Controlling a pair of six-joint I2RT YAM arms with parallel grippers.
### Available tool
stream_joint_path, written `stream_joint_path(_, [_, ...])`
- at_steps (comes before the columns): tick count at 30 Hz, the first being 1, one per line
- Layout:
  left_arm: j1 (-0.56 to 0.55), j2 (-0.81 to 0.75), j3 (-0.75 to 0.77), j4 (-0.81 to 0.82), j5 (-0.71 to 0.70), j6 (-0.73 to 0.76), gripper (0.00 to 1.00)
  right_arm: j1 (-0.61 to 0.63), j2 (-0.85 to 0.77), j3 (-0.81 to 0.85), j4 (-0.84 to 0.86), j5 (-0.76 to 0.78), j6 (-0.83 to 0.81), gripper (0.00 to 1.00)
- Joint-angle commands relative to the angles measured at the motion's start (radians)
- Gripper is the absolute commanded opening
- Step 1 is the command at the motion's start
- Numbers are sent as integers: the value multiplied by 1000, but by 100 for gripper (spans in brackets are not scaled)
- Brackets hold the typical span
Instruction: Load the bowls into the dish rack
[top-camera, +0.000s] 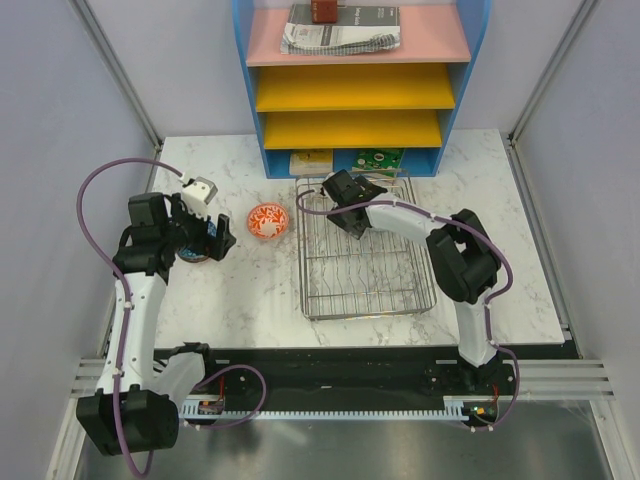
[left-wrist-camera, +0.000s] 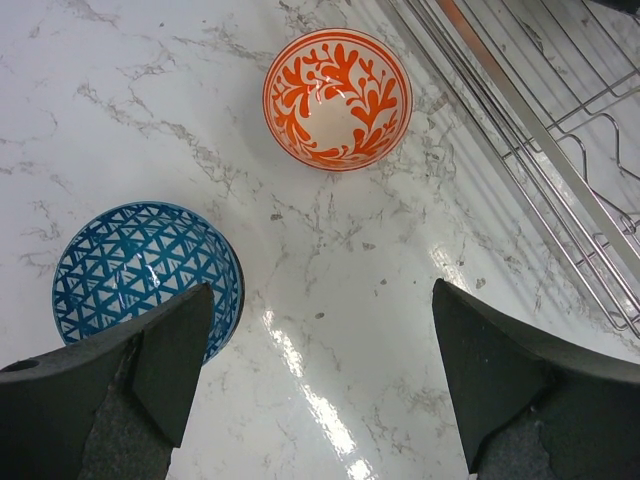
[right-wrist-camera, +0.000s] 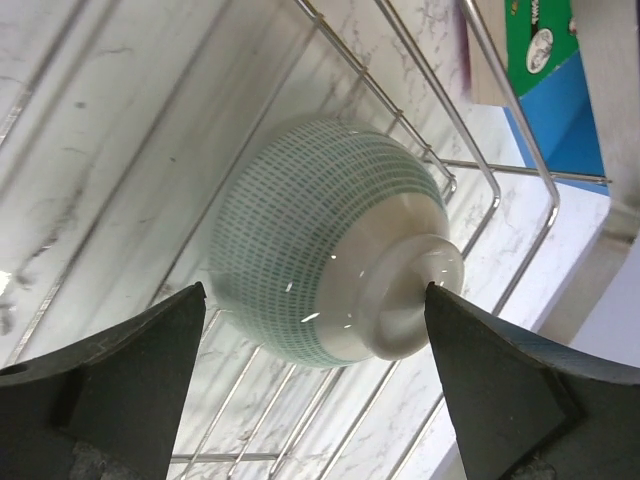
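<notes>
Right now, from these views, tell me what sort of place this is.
Probably a robot test booth staged as a kitchen counter: plain partition walls, marble-look table, wire dish rack.

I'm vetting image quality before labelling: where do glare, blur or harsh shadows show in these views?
Left wrist: glare streak on marble table, blue bowl and orange bowl sharp; right wrist: pale green bowl shows small highlights, pincer fingers dark, soft; top external: even light, no strong glare.

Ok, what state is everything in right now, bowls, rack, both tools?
Dish rack: holding a bowl.
Green bowl: on its side in dish rack.
Orange bowl: upright on table, empty.
Blue bowl: upright on table, empty.
Left tool: open, empty.
Right tool: open, empty.
</notes>
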Motion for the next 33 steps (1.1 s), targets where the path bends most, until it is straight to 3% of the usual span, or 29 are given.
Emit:
stream_joint_path(1, [8,-20,-2,-4,-2,-19,97,8,-31,37,4,-30,38,98])
stream_joint_path(14, [12,-26,-8,-6,-24,-15,96,2,-34,55,7,-101,53,98])
stream_joint_path(25, [15,-49,-13,-18,-47,4,96,-79,-4,66,29,-93,39,98])
stream_joint_path(33, [41,-8,-34,6,-105,22,97,-72,-65,52,30,-171,49,98])
